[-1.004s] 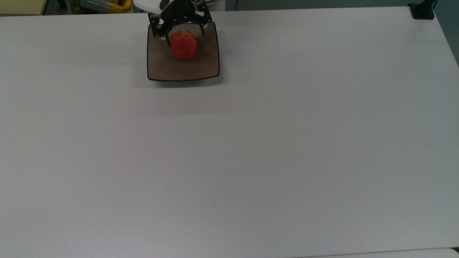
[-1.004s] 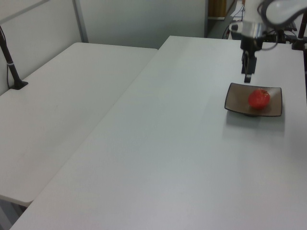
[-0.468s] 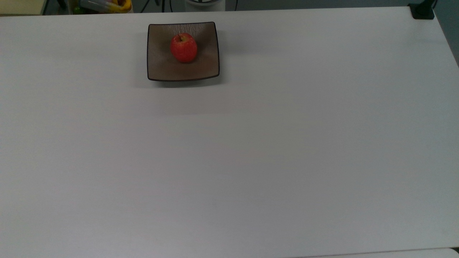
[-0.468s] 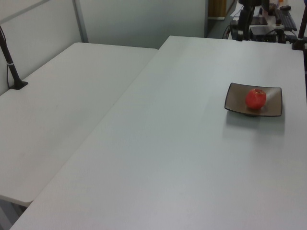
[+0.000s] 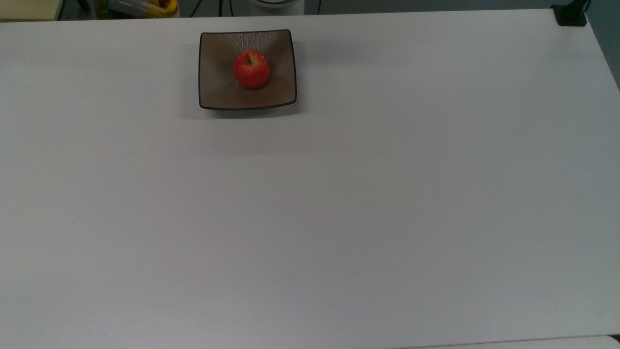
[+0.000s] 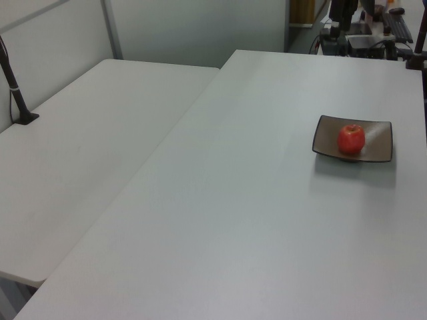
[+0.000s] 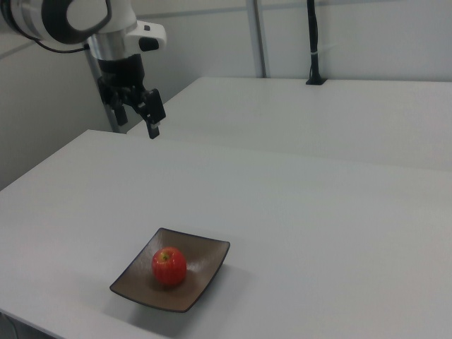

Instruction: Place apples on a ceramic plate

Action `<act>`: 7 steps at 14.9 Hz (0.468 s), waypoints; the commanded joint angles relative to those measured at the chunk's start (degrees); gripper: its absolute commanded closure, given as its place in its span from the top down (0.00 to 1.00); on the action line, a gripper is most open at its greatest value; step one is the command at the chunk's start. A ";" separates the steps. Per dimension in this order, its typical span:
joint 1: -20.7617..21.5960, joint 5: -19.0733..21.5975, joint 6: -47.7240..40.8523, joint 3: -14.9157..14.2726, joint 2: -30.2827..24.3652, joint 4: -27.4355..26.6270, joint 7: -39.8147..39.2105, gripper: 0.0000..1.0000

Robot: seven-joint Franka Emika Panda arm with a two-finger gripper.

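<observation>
Change: since a second ago the arm has lifted off the dish and pulled away, and the apple has rolled slightly, settling stem-up.
Apple (image 5: 251, 69): red with a yellowish patch at the stem, sitting free near the middle of the plate in the top view, touched by nothing.
Ceramic plate (image 5: 217, 89): square, tan-brown with a dark rim, lying flat on the bench (image 5: 339, 203) close to the top view's upper edge.
Gripper (image 7: 138, 113): raised well clear, its two fingers spread apart and holding nothing (released).
Key relation: in the right view the apple lies below the gripper and toward the near edge of the bench, well apart from it; any return would be a descent toward the plate.
Long axis: none to speak of, as the apple is round with its stem pointing up.
Progress: by my judgement the placing is done and no further move is needed.
</observation>
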 commanded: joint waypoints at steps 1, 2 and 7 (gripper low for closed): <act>2.62 -3.08 -3.11 -0.28 3.40 4.51 1.13 1.00; 2.88 -3.16 -2.58 -0.28 3.48 4.51 1.13 1.00; 2.97 -3.25 5.67 -0.28 4.36 3.19 -0.89 1.00</act>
